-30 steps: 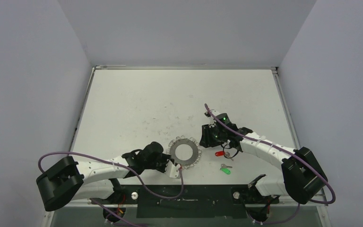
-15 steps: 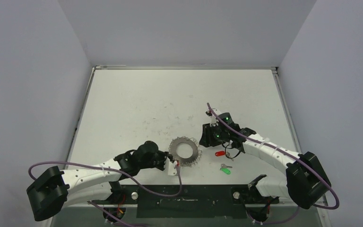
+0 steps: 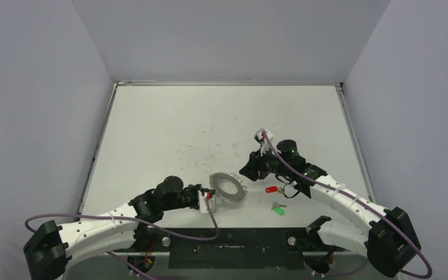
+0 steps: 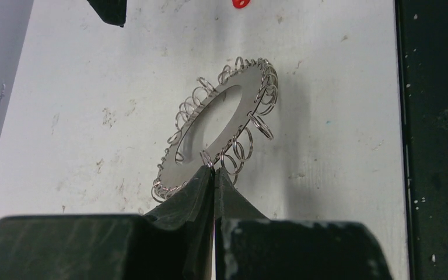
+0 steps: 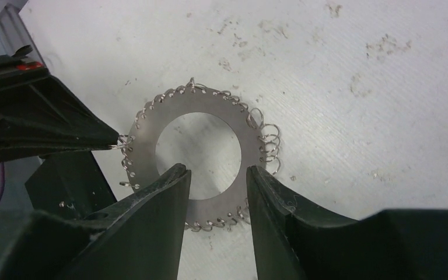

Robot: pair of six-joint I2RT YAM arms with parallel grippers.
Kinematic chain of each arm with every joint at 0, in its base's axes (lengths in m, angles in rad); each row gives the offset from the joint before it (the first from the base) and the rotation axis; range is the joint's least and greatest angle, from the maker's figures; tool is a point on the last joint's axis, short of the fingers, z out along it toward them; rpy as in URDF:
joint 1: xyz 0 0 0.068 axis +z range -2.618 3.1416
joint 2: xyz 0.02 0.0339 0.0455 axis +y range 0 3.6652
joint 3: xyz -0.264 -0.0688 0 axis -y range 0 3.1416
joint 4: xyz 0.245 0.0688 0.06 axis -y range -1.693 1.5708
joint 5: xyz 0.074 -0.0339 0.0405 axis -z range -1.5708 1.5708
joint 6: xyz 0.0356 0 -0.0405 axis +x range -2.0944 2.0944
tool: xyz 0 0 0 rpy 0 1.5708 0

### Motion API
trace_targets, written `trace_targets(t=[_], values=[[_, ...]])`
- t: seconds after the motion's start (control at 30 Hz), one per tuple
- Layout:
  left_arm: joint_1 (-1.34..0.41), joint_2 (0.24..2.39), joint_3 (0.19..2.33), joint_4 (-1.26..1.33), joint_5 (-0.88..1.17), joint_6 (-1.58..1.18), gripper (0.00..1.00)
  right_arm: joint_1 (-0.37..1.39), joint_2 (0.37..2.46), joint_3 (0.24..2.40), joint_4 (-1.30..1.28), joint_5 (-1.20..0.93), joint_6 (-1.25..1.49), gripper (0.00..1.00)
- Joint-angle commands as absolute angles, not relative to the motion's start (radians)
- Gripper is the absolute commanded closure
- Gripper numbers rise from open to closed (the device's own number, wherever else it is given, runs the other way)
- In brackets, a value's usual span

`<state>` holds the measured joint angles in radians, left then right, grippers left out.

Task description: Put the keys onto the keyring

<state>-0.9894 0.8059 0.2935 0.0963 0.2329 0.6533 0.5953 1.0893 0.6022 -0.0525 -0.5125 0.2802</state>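
**Progress.** Nothing is threaded yet. The flat silver metal keyring (image 3: 228,188), fringed with small wire loops, is held up by the left gripper toward 6 o'clock over the white table (image 3: 169,128), near the arm bases. Both keys lie loose on the table at about 4 o'clock from the keyring, apart from it:
- the small silver key with the red plastic tag (image 3: 272,189)
- the small silver key with the green plastic tag (image 3: 278,210), nearer the front edge

No gripper holds either key. My judgement is that only the steadying of the ring is in hand. Picking up each key and working it onto a loop is all left to do.

**Pincers.**
- The left gripper (image 3: 209,201) has its fingers pressed together on the keyring's fringe at about 8 o'clock.
- The right gripper (image 3: 249,170) hovers at the ring's 2 o'clock with its fingers apart and nothing between them.

**View differences.**
- The left wrist view shows the keyring (image 4: 251,93) tipped up on the held side, casting a shadow toward 3 o'clock, with the left gripper (image 4: 213,175) pinching its rim. That tilt also reads from overhead. Only a sliver of the red tag (image 4: 239,3) shows at 12 o'clock.
- The right wrist view looks straight down through the ring (image 5: 195,102), with the right gripper (image 5: 214,175) spread over its 6 o'clock edge. At 9 o'clock the other arm's tip appears to nip a single wire loop. No key shows here.
- Only the overhead view shows both keys.
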Motion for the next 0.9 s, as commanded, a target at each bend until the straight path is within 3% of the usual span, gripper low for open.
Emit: trace_targets(t=[0.0, 0.33, 0.57, 0.87], values=[[-0.993, 0.748, 0.268, 0.231, 0.283, 0.512, 1.00, 0.604, 1.037, 0.548, 0.178, -0.653, 0.172, 0.59], [-0.992, 0.676, 0.222, 0.282, 0.343, 0.465, 1.00, 0.790, 0.946, 0.451, 0.292, -0.747, -0.317, 0.63], [-0.992, 0.696, 0.232, 0.281, 0.395, 0.485, 1.00, 0.808, 1.039, 0.465, 0.354, -0.816, -0.389, 0.71], [-0.992, 0.705, 0.240, 0.281, 0.415, 0.493, 1.00, 0.819, 1.146, 0.548, 0.266, -0.958, -0.492, 0.72]])
